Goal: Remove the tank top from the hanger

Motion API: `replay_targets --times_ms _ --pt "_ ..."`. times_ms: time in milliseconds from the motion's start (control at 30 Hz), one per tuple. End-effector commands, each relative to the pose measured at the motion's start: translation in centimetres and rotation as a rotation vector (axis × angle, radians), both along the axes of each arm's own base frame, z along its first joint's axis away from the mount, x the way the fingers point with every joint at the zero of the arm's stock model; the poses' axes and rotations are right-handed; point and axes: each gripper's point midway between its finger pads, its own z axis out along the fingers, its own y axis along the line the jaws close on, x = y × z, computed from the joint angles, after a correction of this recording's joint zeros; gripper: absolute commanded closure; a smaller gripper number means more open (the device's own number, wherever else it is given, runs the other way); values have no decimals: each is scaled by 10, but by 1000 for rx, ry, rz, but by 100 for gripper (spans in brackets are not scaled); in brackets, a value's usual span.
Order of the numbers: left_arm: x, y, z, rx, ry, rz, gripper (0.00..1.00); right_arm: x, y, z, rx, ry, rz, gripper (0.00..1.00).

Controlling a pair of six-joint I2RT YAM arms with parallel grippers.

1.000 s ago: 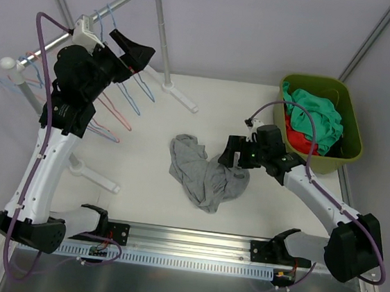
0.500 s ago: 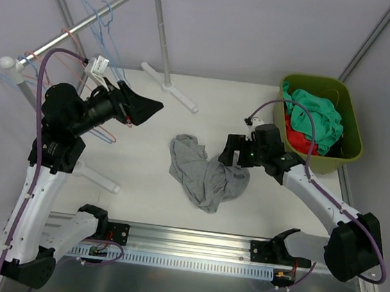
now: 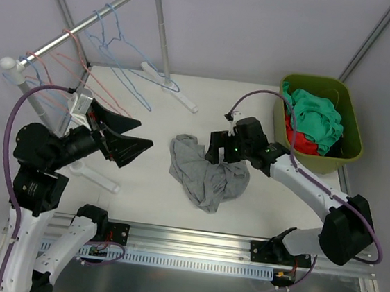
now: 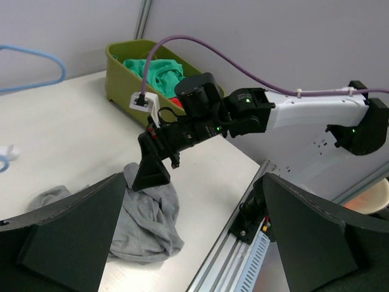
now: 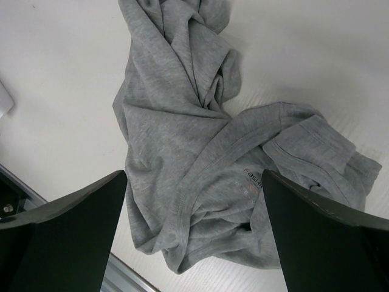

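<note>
The grey tank top (image 3: 204, 175) lies crumpled on the white table, off any hanger. It also shows in the left wrist view (image 4: 143, 216) and fills the right wrist view (image 5: 213, 164). Several bare blue and pink wire hangers (image 3: 115, 47) hang on the rack's bar at the far left. My left gripper (image 3: 129, 146) is open and empty, left of the tank top and pointing right (image 4: 191, 243). My right gripper (image 3: 221, 147) is open and empty, hovering over the tank top's far right edge (image 5: 194, 237).
A green basket (image 3: 346, 99) with green and red clothes stands at the far right. The rack's upright pole (image 3: 162, 31) and its white feet (image 3: 179, 97) stand at the back left. A metal rail (image 3: 192, 243) runs along the near edge.
My left arm has drawn back from the rack's bar toward the near side, gripper open. The hangers now hang free. My right gripper has shifted left over the tank top.
</note>
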Motion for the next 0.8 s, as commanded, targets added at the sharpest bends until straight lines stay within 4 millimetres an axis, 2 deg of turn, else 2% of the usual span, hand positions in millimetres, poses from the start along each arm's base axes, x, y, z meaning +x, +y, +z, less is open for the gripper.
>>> replay_targets --times_ms 0,67,133,200,233,267,300,333,367,400,467,500,567,600,633,667,700,733,767 --pt "-14 0 1 27 -93 -31 1 6 12 1 -59 -28 31 0" --pt "-20 1 1 32 -122 -30 1 5 20 0 -95 -34 58 1" --pt "-23 1 -6 47 -141 -37 1 -3 26 -16 -180 -10 104 1" --pt "-31 3 -11 57 -170 -45 1 -10 36 -23 -214 -1 134 1" --pt "-32 2 -22 77 -177 -57 1 -14 39 -37 -240 25 151 1" --pt "-40 4 -25 81 -207 -55 1 -18 42 -44 -255 38 166 0" --pt "-37 3 -40 94 -196 -56 1 -16 40 -54 -312 19 148 1" --pt "-42 6 -43 104 -235 -41 2 -16 40 -62 -342 22 146 1" --pt "-41 8 -50 110 -237 -31 1 -17 39 -80 -387 46 146 1" --pt "-35 8 -66 123 -217 -18 1 -15 36 -90 -420 49 137 0" --pt "-33 12 -79 124 -214 15 1 -16 34 -112 -469 75 137 0" --pt "-25 12 -96 131 -172 25 1 -17 36 -118 -470 85 142 0" --pt "-18 14 -112 134 -141 54 1 -23 34 -132 -487 107 150 2" --pt "-12 13 -129 144 -102 56 1 -22 33 -134 -496 98 141 8" --pt "-10 13 -135 146 -87 59 1 -24 29 -139 -510 103 138 15" --pt "-10 13 -139 149 -81 59 1 -23 26 -141 -521 99 127 56" --pt "-10 14 -141 157 -82 59 1 -17 20 -139 -547 68 96 88" --pt "-10 14 -140 160 -87 61 1 -15 16 -138 -560 54 79 100" --pt "-8 17 -138 160 -96 83 1 -9 11 -132 -574 20 52 100"
